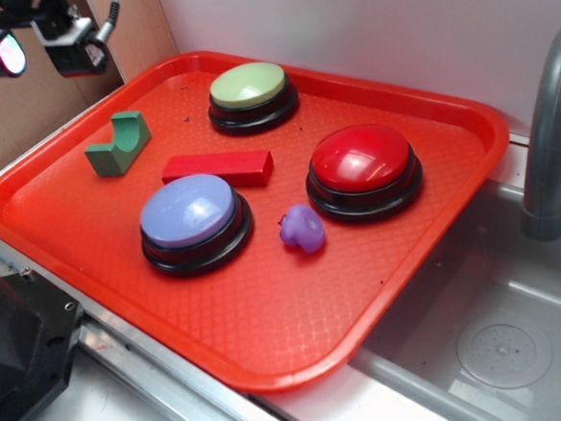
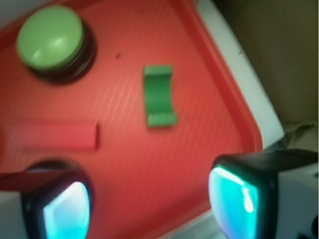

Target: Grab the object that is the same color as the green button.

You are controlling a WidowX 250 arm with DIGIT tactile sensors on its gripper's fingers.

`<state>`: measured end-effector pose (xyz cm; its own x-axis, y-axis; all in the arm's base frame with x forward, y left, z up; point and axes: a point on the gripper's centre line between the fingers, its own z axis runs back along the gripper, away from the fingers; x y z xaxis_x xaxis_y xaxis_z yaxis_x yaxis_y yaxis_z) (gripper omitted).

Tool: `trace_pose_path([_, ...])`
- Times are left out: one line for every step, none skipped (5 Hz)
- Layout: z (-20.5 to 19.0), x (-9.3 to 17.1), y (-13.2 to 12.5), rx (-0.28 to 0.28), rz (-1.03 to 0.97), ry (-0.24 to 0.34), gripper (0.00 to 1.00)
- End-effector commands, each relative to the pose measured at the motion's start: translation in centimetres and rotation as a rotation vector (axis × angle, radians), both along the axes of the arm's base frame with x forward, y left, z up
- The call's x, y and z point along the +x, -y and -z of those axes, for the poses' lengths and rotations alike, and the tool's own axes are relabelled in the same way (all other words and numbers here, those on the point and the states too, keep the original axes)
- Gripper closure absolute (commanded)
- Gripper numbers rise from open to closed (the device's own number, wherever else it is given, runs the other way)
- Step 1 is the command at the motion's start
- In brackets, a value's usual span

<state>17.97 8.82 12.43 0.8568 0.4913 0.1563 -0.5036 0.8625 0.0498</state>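
The gripper (image 2: 149,199) hangs above the tray's far-left edge, jaws spread wide and grasping nothing, its two glowing pads (image 2: 232,199) apart with bare tray (image 1: 271,346) between them. Below and ahead of it, the dark-green notched block (image 1: 118,145) lies near the tray's left edge, untouched. The green button (image 1: 250,94) stands by the far edge. A red bar (image 1: 217,169) lies mid-tray, between the block, the lavender-blue button (image 1: 192,220) and the red button (image 1: 362,169); a purple lump (image 1: 302,228) sits between those two buttons.
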Motion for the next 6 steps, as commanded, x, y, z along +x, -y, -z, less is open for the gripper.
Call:
trace_pose_path([5.1,1.1,-4.3,0.012,-0.115,0.021,0.0])
trace_pose_path([7.2,1.4,-4.2,-0.018,-0.104,0.014,0.0])
trace_pose_path([9.2,1.3,-3.8,-0.04,-0.107,0.006,0.0])
trace_pose_path([9.6,1.4,-3.4,-0.105,-0.086,0.022,0.0])
trace_pose_path([10.4,1.5,-3.3,-0.099,-0.095,0.011,0.0])
trace_pose_path([10.5,1.6,-3.1,-0.088,-0.097,0.027,0.77])
